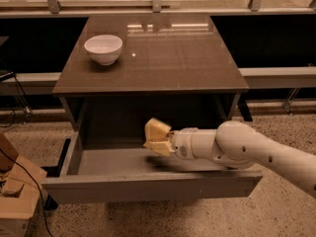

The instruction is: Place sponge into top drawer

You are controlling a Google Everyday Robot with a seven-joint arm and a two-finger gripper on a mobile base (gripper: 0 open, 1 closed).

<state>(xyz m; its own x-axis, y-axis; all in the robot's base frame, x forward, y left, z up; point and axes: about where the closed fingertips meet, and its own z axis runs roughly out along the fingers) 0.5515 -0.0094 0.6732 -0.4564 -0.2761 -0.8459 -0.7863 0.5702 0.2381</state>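
Observation:
The top drawer point(148, 187) is pulled open below the brown cabinet top; its grey inner floor shows on the left side. My gripper point(149, 136) has pale yellow tips and sits inside the drawer opening, a little above the floor near its middle. The white arm reaches in from the right. The green edge of the sponge shows at my gripper's fingers.
A white bowl point(103, 49) stands at the back left of the cabinet top point(168, 58). A cardboard box point(15, 191) sits on the floor at the lower left, next to black cables. A railing and ledge run behind the cabinet.

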